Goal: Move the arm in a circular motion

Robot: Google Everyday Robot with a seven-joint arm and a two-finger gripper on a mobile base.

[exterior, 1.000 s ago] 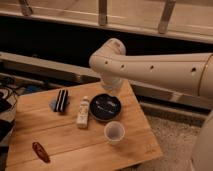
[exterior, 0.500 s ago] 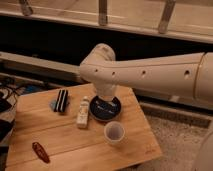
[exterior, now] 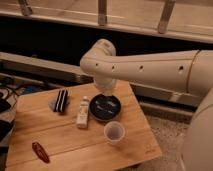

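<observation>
Camera view: the arm (exterior: 150, 67), cream-white and glossy, reaches in from the right across the back of the wooden table (exterior: 60, 137), its elbow bent downward above the dark bowl (exterior: 105, 107). The gripper (exterior: 106, 92) hangs high over that bowl. On the table also lie a white cup (exterior: 114, 132), a small white bottle (exterior: 83, 111), a black striped object (exterior: 61, 100) and a red item (exterior: 40, 151).

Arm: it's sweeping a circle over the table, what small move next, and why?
Probably keep the arm curving along its arc at the same height. Its elbow hangs above the dark bowl, with the white cup and bottle well below. The gripper hangs below it.
</observation>
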